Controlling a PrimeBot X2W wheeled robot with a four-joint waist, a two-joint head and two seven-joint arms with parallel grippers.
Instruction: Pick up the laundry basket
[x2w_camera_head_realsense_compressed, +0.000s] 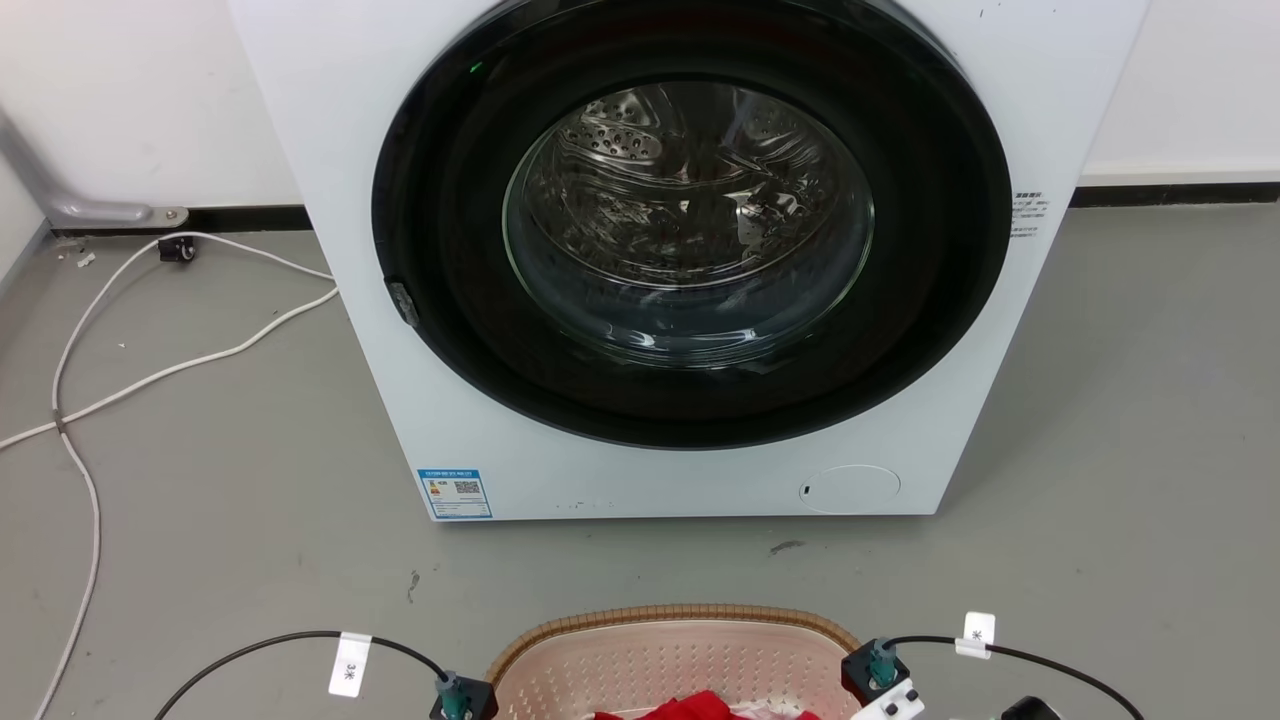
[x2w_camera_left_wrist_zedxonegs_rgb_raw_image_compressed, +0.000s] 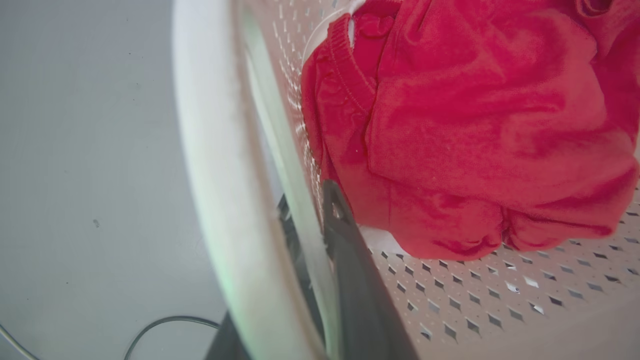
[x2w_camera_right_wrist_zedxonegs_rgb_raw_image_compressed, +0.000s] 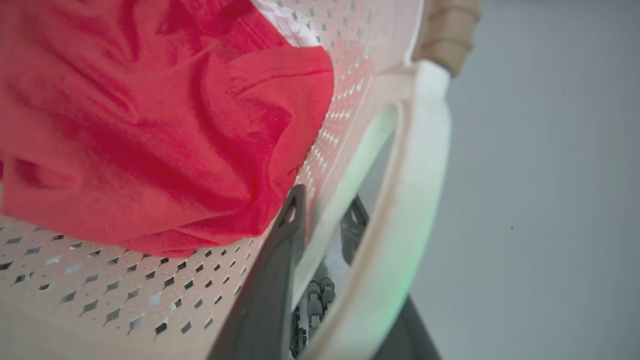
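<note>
The laundry basket (x2w_camera_head_realsense_compressed: 672, 655), cream-pink and perforated with a brown woven rim, sits at the bottom edge of the head view in front of the washer. A red garment (x2w_camera_head_realsense_compressed: 702, 708) lies inside it. In the left wrist view my left gripper (x2w_camera_left_wrist_zedxonegs_rgb_raw_image_compressed: 310, 205) is closed across the basket's side wall (x2w_camera_left_wrist_zedxonegs_rgb_raw_image_compressed: 500, 300), one finger inside beside the red garment (x2w_camera_left_wrist_zedxonegs_rgb_raw_image_compressed: 475, 125) and the other in the gap behind the white handle (x2w_camera_left_wrist_zedxonegs_rgb_raw_image_compressed: 215, 175). My right gripper (x2w_camera_right_wrist_zedxonegs_rgb_raw_image_compressed: 325, 210) clamps the opposite wall (x2w_camera_right_wrist_zedxonegs_rgb_raw_image_compressed: 100, 300) the same way, at its white handle (x2w_camera_right_wrist_zedxonegs_rgb_raw_image_compressed: 415, 200), close to the red garment (x2w_camera_right_wrist_zedxonegs_rgb_raw_image_compressed: 150, 125).
A white front-loading washer (x2w_camera_head_realsense_compressed: 330, 150) with its round glass door shut stands right behind the basket. White cables (x2w_camera_head_realsense_compressed: 150, 375) trail over the grey floor at the left. Both wrists' black cables (x2w_camera_head_realsense_compressed: 300, 637) loop beside the basket.
</note>
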